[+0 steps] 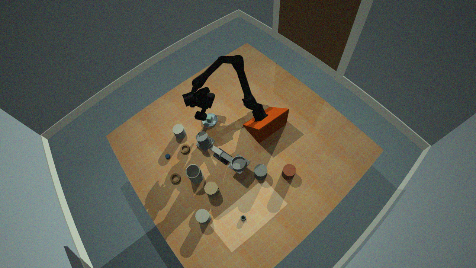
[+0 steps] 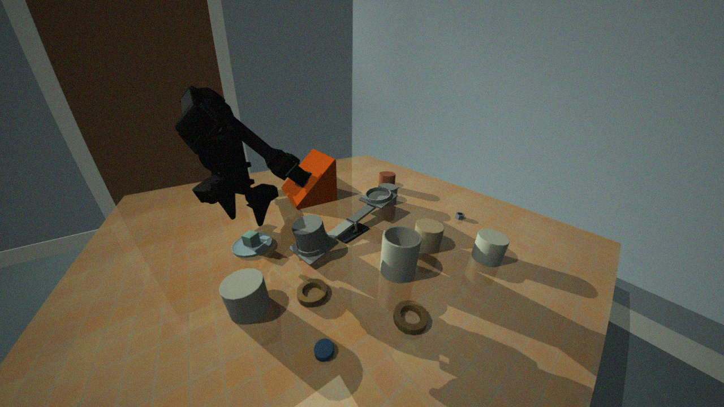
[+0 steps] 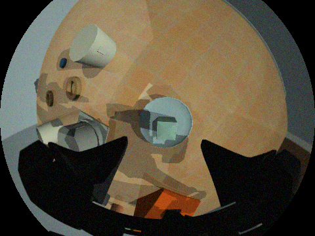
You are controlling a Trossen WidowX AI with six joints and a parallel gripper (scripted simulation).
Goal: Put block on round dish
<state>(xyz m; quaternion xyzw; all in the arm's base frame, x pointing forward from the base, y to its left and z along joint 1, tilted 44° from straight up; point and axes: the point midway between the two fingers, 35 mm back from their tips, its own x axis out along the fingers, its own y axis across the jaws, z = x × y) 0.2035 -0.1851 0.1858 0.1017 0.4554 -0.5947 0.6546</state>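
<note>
The pale green block (image 1: pixel 209 117) (image 2: pixel 250 238) (image 3: pixel 167 130) rests on the round dish (image 1: pixel 213 124) (image 2: pixel 241 251) (image 3: pixel 167 104). My gripper (image 2: pixel 246 221) (image 3: pixel 165 143) is open, empty and above the block, with its fingers wide to either side. No cup is above the dish. A grey cup (image 1: pixel 203 140) (image 2: pixel 309 232) (image 3: pixel 79 136) stands upside down on the balance end nearest the dish. The balance (image 1: pixel 216 149) (image 2: pixel 362 214) has no cup on its far end. A similar grey cylinder (image 1: pixel 260 171) (image 2: pixel 389 187) stands just beyond that end.
A white cylinder (image 1: pixel 178 130) (image 2: pixel 244 293) (image 3: pixel 95 47), two brown rings (image 1: pixel 185 149) (image 1: pixel 175 178), a blue disc (image 1: pixel 167 156) and an open-topped cup (image 1: pixel 193 172) (image 2: pixel 400 252) stand around the balance. The orange base wedge (image 1: pixel 272 116) (image 2: pixel 316 174) is behind the dish. Several other cylinders are farther off.
</note>
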